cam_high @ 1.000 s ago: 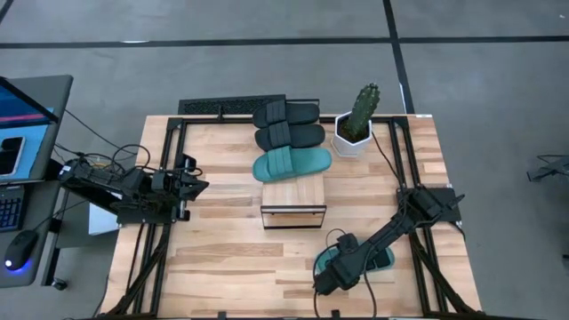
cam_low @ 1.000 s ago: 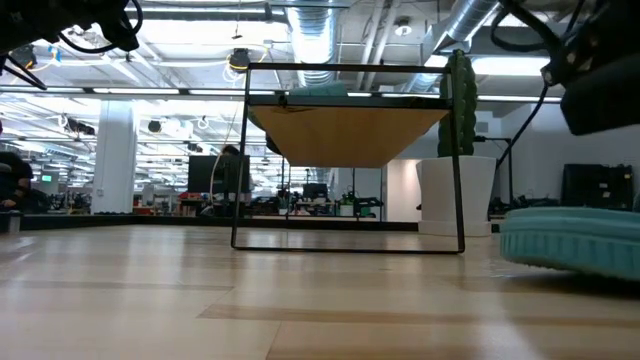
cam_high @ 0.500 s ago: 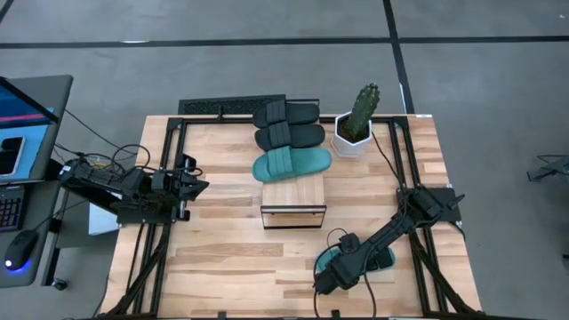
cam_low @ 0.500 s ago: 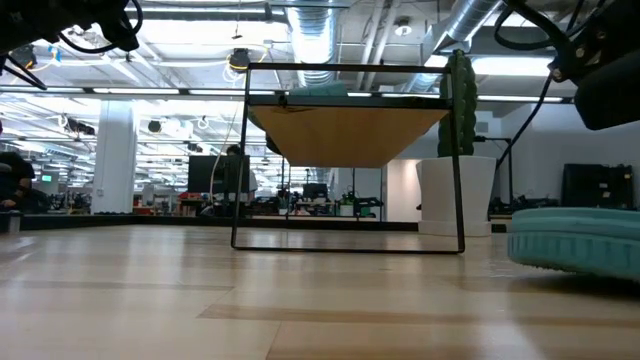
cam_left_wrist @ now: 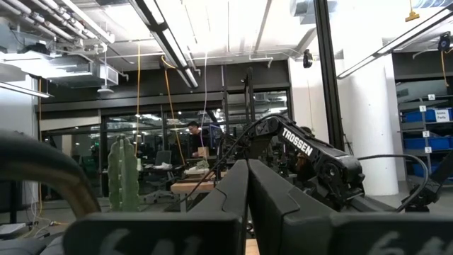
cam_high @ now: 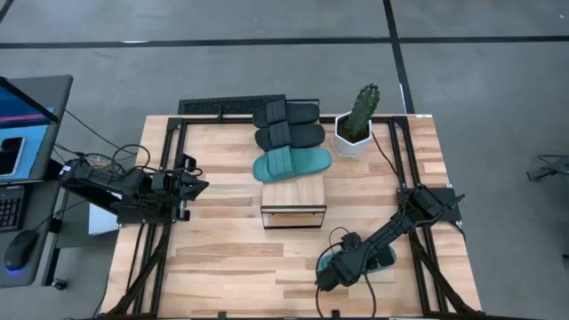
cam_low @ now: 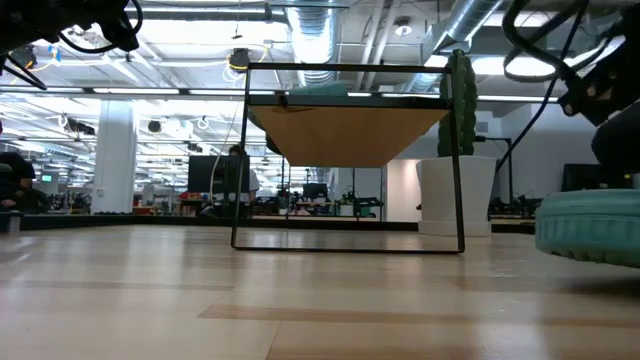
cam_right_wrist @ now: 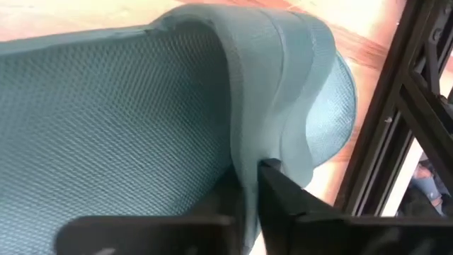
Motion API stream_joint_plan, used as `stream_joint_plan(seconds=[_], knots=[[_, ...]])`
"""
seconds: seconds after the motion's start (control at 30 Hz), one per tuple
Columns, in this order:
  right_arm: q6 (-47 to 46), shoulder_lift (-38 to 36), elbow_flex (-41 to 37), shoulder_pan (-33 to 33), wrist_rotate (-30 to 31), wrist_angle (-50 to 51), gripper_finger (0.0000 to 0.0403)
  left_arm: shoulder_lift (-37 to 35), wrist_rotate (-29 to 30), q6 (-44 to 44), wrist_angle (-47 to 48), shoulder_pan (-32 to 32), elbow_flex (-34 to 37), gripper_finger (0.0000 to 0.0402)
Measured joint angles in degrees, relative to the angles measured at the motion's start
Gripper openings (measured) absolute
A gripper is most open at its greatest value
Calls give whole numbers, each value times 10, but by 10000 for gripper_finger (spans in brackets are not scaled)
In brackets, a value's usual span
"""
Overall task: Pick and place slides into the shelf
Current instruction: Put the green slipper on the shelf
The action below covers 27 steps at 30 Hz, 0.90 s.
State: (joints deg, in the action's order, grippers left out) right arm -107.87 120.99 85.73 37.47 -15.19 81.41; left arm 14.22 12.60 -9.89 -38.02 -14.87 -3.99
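The right end effector point(cam_high: 331, 277) is being kept low over the near right part of the desk point(cam_high: 222, 258), its fingers point(cam_right_wrist: 279, 190) clenched on the edge of the strap of a teal slide point(cam_high: 378, 259). In the right wrist view, that slide's rubber is showing a fine mesh-like texture, with one wide, smoothly arched strap point(cam_right_wrist: 283, 92) across a rounded end. In the low view, its ribbed edge point(cam_low: 590, 225) is being seen just above the planks at the far right.

The left end effector point(cam_high: 197, 186) is being held clenched and empty at the desk's left side, fingers pressed together.

The shelf point(cam_high: 293, 194), a narrow light-wood plank on a thin black metal frame, is standing mid-desk. Three slides are lying across its far end, side by side: a second teal one point(cam_high: 292, 164) nearest, then two black ones point(cam_high: 291, 137) point(cam_high: 286, 114).

A green cactus point(cam_high: 363, 108) in a white faceted pot point(cam_high: 348, 142) is standing just right of the shelf's far end. Black frame rails point(cam_high: 418, 258) are running along both sides of the striped wooden desk.
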Motion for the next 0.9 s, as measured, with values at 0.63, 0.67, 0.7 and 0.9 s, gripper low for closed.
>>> stream_joint_plan(seconds=[0.63,0.67,0.7,0.9], knots=[[-105,2,57,88,140,86,2,0,0,0,0,0,0,0],[-106,3,57,92,151,85,2,0,0,0,0,0,0,0],[-109,3,57,97,166,85,1,0,0,0,0,0,0,0],[-111,3,57,118,258,86,1,0,0,0,0,0,0,0]])
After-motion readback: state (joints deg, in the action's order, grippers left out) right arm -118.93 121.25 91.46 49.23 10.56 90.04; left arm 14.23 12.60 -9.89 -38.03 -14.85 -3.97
